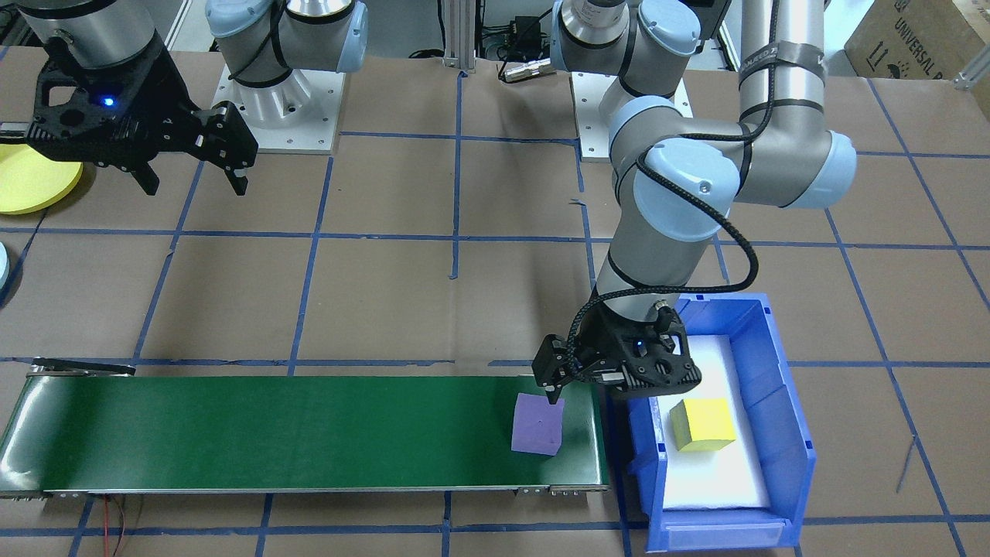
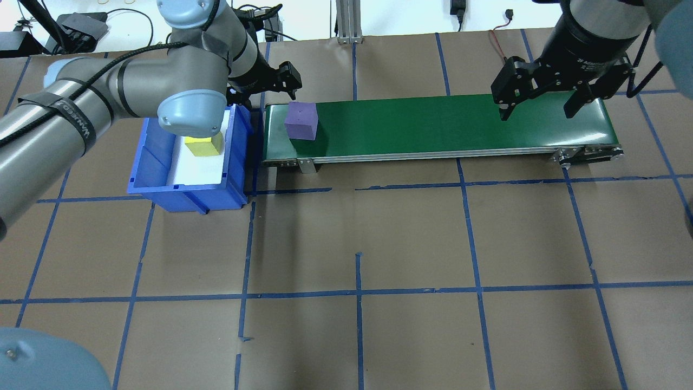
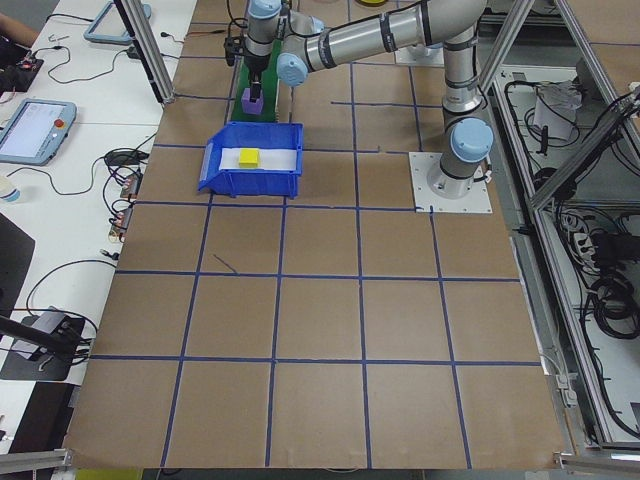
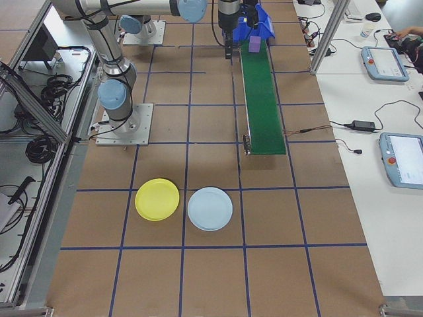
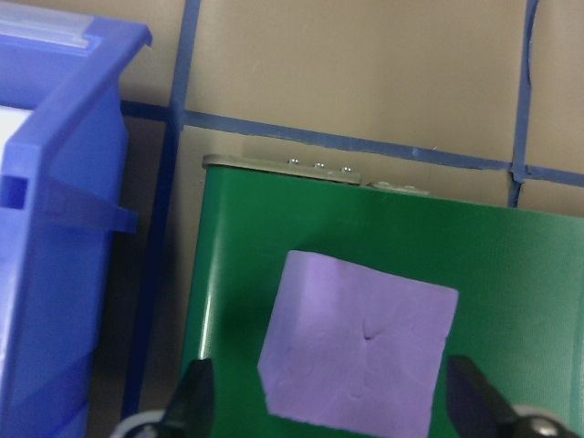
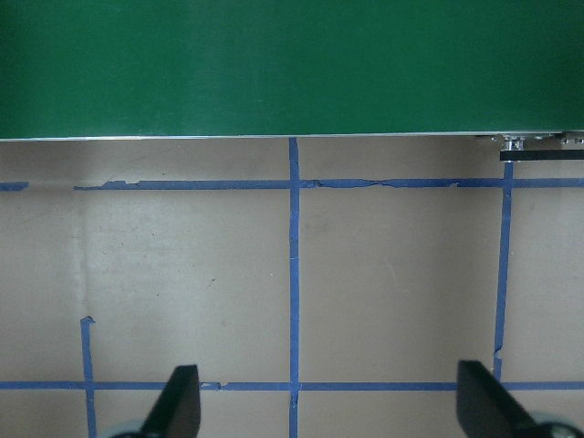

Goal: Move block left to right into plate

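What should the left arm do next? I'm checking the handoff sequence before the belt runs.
Probably move the left gripper over to the yellow block in the bin. Its fingers stand open above the purple block, which already sits on the green conveyor belt, so the belt could then carry it toward the right gripper.

Bright, even light — (wrist views soft)

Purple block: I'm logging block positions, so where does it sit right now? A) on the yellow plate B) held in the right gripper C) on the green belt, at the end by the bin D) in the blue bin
C: the purple block rests on the green belt beside the blue bin; only a yellow block lies in the bin.
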